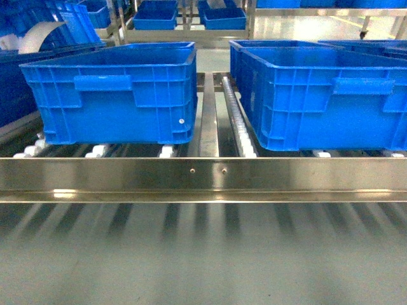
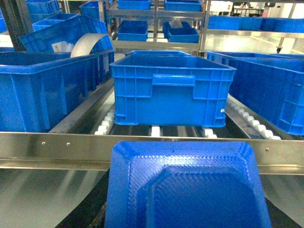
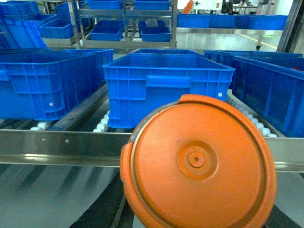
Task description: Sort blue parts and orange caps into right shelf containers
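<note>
Two right shelf containers, bright-blue crates, stand on the roller shelf in the head view: one on the left (image 1: 117, 105), one on the right (image 1: 324, 105). No gripper shows in the head view. A blue part (image 2: 187, 190), a textured tray-like piece, fills the bottom of the left wrist view and hides the left fingers that hold it; a crate (image 2: 171, 92) stands straight ahead beyond the rail. An orange cap (image 3: 197, 164), round with a small centre hub, fills the lower right wrist view and hides the right fingers; another crate (image 3: 166, 90) stands behind it.
A steel front rail (image 1: 203, 178) runs across the shelf edge, with white rollers (image 1: 238, 121) behind it. More blue crates sit to the left (image 2: 42, 90) and right (image 3: 270, 90). Far racks (image 1: 156, 16) carry smaller crates. A white curved sheet (image 2: 88, 45) lies in a left crate.
</note>
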{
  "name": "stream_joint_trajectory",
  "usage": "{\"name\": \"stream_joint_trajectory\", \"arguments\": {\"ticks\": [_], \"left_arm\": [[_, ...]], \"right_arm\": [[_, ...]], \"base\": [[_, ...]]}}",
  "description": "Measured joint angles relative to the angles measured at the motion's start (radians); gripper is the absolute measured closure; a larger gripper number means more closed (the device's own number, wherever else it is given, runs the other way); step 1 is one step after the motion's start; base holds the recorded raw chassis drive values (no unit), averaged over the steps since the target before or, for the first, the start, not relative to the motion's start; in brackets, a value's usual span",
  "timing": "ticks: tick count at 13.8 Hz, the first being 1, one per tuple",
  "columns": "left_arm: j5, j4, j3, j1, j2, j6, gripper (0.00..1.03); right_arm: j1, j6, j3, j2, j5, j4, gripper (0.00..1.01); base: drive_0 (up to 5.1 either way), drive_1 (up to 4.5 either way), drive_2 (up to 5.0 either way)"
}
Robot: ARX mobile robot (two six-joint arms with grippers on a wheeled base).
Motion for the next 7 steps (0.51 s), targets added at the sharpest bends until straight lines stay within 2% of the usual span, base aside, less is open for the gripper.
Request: {"name": "stream_joint_trajectory", "arguments": {"ticks": [7], "left_arm": [[0.000,-0.002,0.000,0.000,0.000,0.000,0.60]], "right_arm": [[0.000,0.000,0.000,0.000,0.000,0.001,0.59]], "base": [[0.0,4.35,-4.3]]}}
